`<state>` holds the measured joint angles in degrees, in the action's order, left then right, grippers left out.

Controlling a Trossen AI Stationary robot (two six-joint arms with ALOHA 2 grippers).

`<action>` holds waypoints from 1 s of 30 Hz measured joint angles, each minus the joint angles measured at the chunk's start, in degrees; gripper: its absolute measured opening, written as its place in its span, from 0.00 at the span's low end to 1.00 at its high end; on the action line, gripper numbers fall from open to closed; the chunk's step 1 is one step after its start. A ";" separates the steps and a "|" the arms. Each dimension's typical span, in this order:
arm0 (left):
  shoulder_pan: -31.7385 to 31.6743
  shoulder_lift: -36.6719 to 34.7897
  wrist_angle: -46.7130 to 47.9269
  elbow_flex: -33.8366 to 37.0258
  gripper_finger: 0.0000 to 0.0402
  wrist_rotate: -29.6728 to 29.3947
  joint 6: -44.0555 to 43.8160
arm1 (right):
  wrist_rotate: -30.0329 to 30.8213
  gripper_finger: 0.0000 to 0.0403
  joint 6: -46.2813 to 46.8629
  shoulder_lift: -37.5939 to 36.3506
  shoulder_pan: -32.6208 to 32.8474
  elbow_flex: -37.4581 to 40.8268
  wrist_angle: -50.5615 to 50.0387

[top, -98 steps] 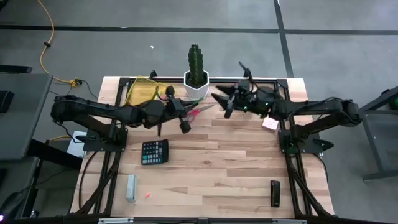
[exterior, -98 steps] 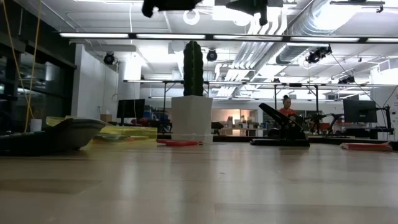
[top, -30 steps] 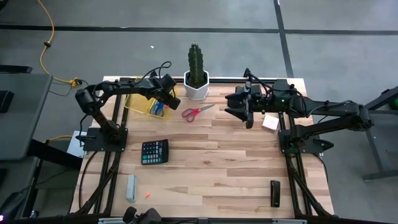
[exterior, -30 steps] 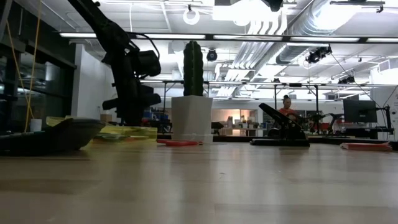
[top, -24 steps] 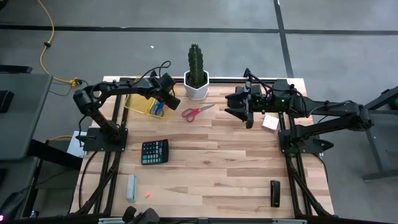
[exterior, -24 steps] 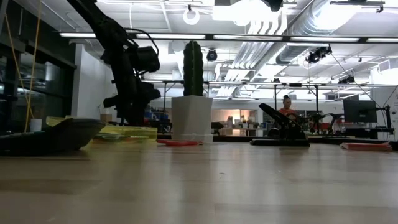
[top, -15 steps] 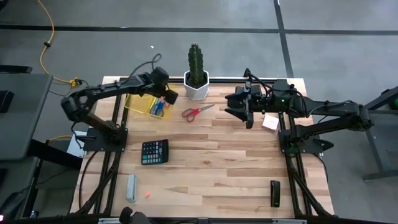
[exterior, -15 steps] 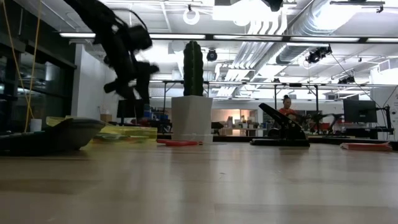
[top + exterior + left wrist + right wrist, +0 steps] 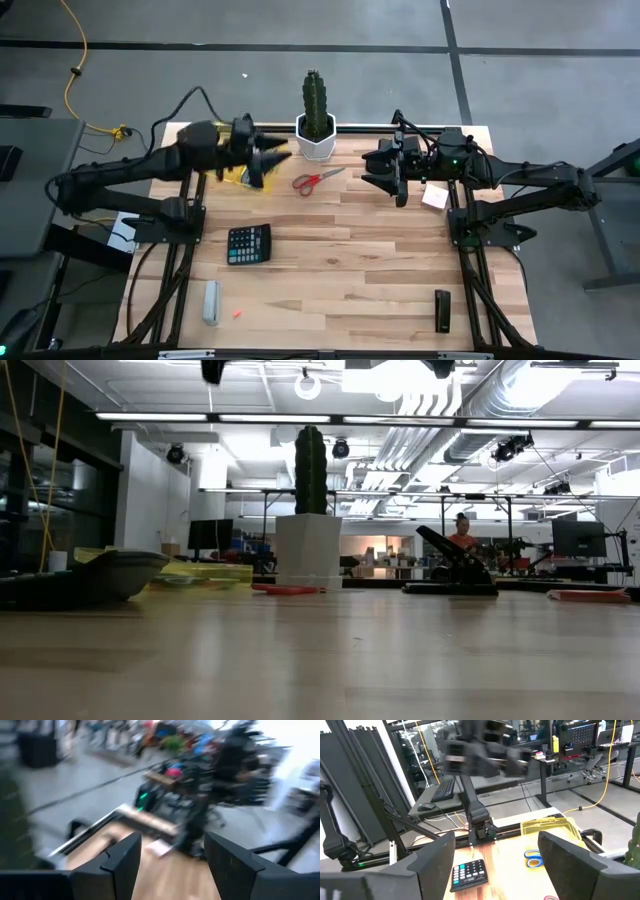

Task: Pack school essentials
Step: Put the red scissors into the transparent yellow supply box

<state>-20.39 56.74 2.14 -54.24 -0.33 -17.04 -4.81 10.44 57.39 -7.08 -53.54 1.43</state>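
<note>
High view: the red scissors (image 9: 318, 179) lie on the table (image 9: 350, 260) between both arms, long axis slanting toward the cactus pot (image 9: 316, 143). The left gripper (image 9: 268, 158), spread and empty, is nearer; the right gripper (image 9: 385, 177), also spread, hovers farther off. One blue pair (image 9: 534, 859) sits in the yellow tray (image 9: 551, 829); one calculator (image 9: 248, 244).

Two scissors (image 9: 318, 179), one calculator (image 9: 248, 243), one cactus (image 9: 316, 102)
</note>
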 joint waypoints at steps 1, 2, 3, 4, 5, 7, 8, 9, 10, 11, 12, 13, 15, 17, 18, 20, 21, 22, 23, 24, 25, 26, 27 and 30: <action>2.93 -0.20 -1.34 0.00 0.51 -1.25 1.06 | -0.01 0.69 0.00 0.00 -0.01 0.00 0.00; 5.63 -0.31 -2.19 0.00 0.51 -2.49 2.17 | -0.01 0.69 0.00 0.00 0.01 0.00 0.00; 8.10 -0.33 -2.90 0.00 0.51 -3.95 3.11 | -0.04 0.69 0.00 0.00 0.00 0.00 0.00; 10.32 -0.32 -3.72 0.00 0.51 -5.46 3.96 | -0.05 0.69 0.00 0.00 -0.01 0.00 0.00; 12.43 -0.20 -4.49 0.00 0.51 -7.02 4.60 | -0.05 0.69 0.00 0.00 0.01 0.00 0.00; 15.60 0.73 -6.21 0.00 0.51 -10.01 5.58 | -0.12 0.69 0.00 0.00 -0.01 0.00 0.00; 16.70 1.22 -6.62 0.00 0.51 -11.15 5.71 | -0.15 0.69 0.00 0.00 0.01 0.00 0.00; 17.51 1.72 -7.29 0.07 0.51 -11.99 5.78 | -0.16 0.69 0.00 0.00 0.01 0.00 -0.02; 17.90 2.10 -8.32 0.09 0.51 -12.54 5.94 | -0.16 0.69 0.00 0.00 -0.01 -0.02 0.00; 18.14 2.39 -9.32 0.07 0.51 -12.81 6.27 | -0.16 0.69 0.00 0.00 0.01 0.00 -0.02; 18.17 2.59 -9.73 0.04 0.51 -12.91 6.45 | -0.16 0.69 0.00 0.00 0.01 -0.02 -0.04; 18.16 2.68 -9.67 0.04 0.51 -12.99 6.77 | -0.16 0.69 0.00 0.00 0.00 -0.02 -0.04; 17.92 2.78 -9.53 0.04 0.51 -13.68 7.23 | -0.15 0.69 0.01 0.00 0.01 -0.02 -0.06; 17.52 2.72 -9.51 0.04 0.51 -14.06 7.89 | -0.15 0.69 0.00 0.00 0.00 -0.02 -0.08; 17.36 2.72 -9.48 0.04 0.51 -14.06 8.23 | -0.15 0.69 0.01 0.00 0.00 -0.02 -0.11; 16.96 2.74 -9.34 0.04 0.51 -14.11 8.28 | -0.16 0.69 0.02 0.00 0.01 -0.02 -0.15; 16.83 2.73 -9.34 0.04 0.51 -14.10 8.28 | -0.14 0.69 0.02 0.00 0.00 -0.02 -0.15; 16.64 2.72 -9.34 0.04 0.51 -14.08 8.29 | -0.16 0.69 0.02 0.00 0.01 -0.02 -0.15; 16.58 2.72 -9.34 0.04 0.51 -14.08 8.29 | -0.14 0.69 0.02 0.00 0.01 -0.02 -0.15; 16.60 2.74 -9.32 0.04 0.51 -14.08 8.29 | -0.14 0.69 0.02 0.00 -0.01 -0.02 -0.15; 16.60 2.72 -9.34 0.04 0.51 -14.08 8.29 | -0.14 0.69 0.02 0.00 0.01 -0.02 -0.15; 16.60 2.72 -9.34 0.04 0.51 -14.07 8.28 | -0.14 0.69 0.02 0.00 0.01 -0.02 -0.17; 16.60 2.72 -9.27 0.04 0.51 -14.07 8.29 | -0.14 0.69 0.02 0.00 0.00 -0.02 -0.18; 16.60 2.72 -8.28 0.04 0.51 -14.25 8.26 | -0.14 0.69 0.02 0.00 -0.01 -0.02 -0.66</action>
<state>-3.79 59.46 -6.14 -54.19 -14.58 -8.78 -4.95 10.46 57.39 -7.09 -53.56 0.77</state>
